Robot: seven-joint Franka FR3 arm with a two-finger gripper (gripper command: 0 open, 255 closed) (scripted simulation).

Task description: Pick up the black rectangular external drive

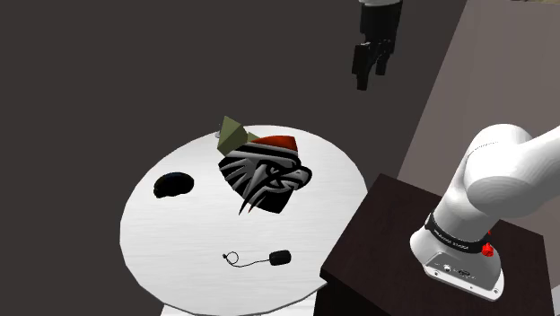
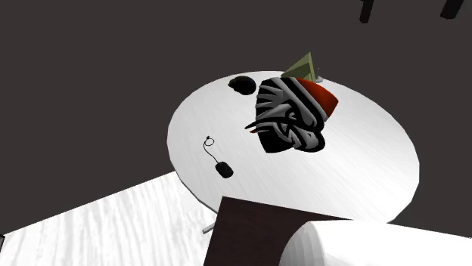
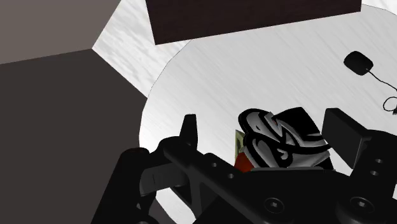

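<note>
Small black flat box with thin black cord (image 1: 280, 258), likely the drive: lies flat on round white table (image 1: 179, 242), near edge by dark brown box stand (image 1: 386, 233). Far below black two-finger gripper (image 1: 371, 76), off to side past one finger, toward stand. Long side lines up with cord, which trails away to tiny loop. Corners look soft. Gripper fingers wide apart, hold nothing. Gripper points at big black block with silver swirls (image 1: 265, 179), not at drive.

A round white table (image 1: 179, 242) beside pale grained floor (image 2: 91, 227), dark grey walls (image 2: 76, 75) around
</note>
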